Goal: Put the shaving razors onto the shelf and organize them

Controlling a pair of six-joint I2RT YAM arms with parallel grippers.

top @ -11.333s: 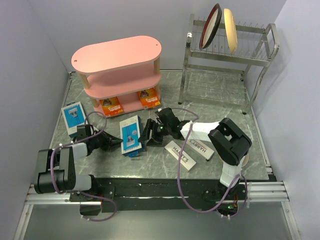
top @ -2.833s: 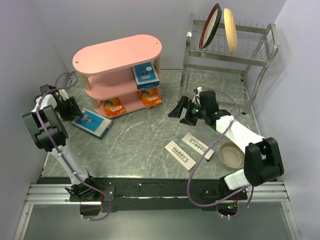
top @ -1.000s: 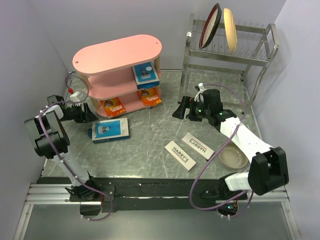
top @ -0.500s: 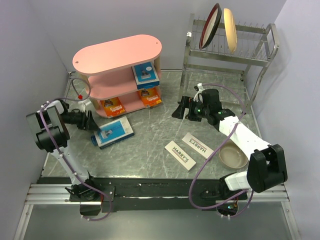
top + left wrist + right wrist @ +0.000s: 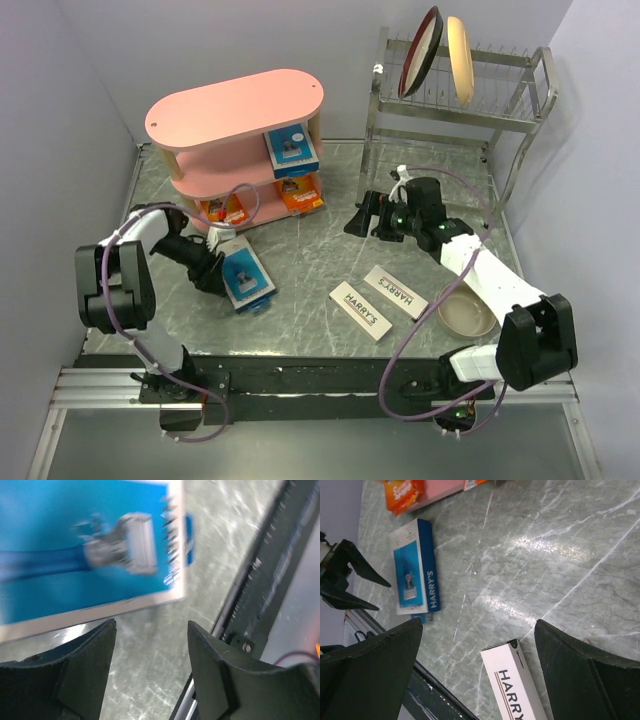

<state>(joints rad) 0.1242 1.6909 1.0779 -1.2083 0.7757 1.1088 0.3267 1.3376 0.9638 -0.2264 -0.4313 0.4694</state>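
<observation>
The blue-and-white razor pack (image 5: 246,278) lies flat on the counter (image 5: 310,258), left of centre and in front of the pink shelf (image 5: 235,105), with HARRY'S lettered along its blue side. My left jaws stand partly open just beside it, gripping nothing. My right jaws gape wide and empty.

Matt pink shelf (image 5: 235,105); glossy marble-look tabletop (image 5: 310,250).

Pale lilac walls (image 5: 620,150) enclose a grey-green marbled table (image 5: 300,260); a steel dish rack (image 5: 500,118) stands far right, light apparently even.
</observation>
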